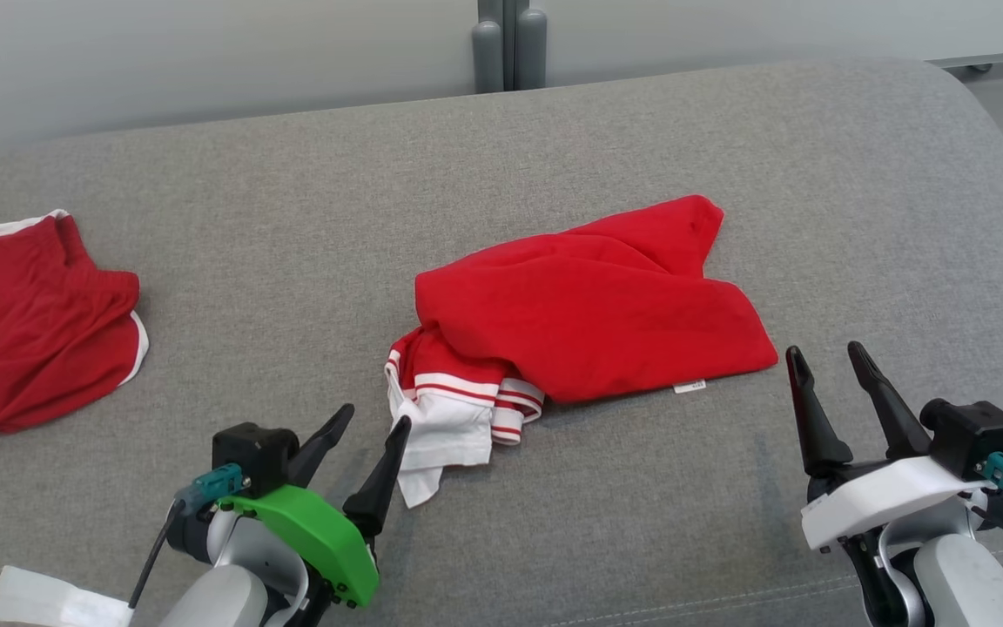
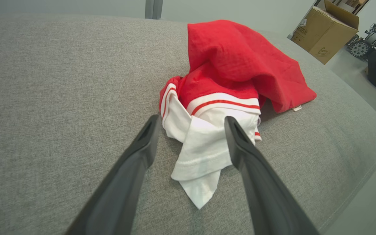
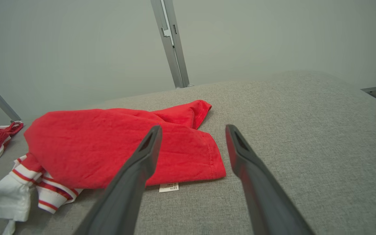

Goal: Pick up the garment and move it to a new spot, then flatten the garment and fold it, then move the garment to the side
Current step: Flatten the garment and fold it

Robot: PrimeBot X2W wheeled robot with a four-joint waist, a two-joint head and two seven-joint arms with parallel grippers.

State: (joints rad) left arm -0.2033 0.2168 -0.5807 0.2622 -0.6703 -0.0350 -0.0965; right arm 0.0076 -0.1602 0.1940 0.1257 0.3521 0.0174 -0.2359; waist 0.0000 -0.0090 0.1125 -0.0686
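Observation:
The garment (image 1: 589, 305) is a crumpled bright red shirt with white, red-striped sleeves, lying mid-surface on the grey cushion (image 1: 292, 261). Its white sleeve (image 1: 436, 435) trails toward the front left. My left gripper (image 1: 373, 416) stands open just left of that sleeve, the right fingertip almost at the cloth. In the left wrist view the garment (image 2: 240, 62) lies ahead and the white sleeve (image 2: 204, 150) sits between the open fingers of the left gripper (image 2: 191, 122). My right gripper (image 1: 825, 355) is open, empty, right of the red hem. In the right wrist view the garment (image 3: 109, 143) lies left of the right gripper (image 3: 193, 129).
A second, darker red garment with white trim (image 1: 27, 322) lies at the left edge of the cushion. A grey post (image 1: 508, 43) rises behind the far edge. A cardboard box (image 2: 325, 31) stands on the floor beyond the cushion's right side. Bare cushion lies right of the shirt.

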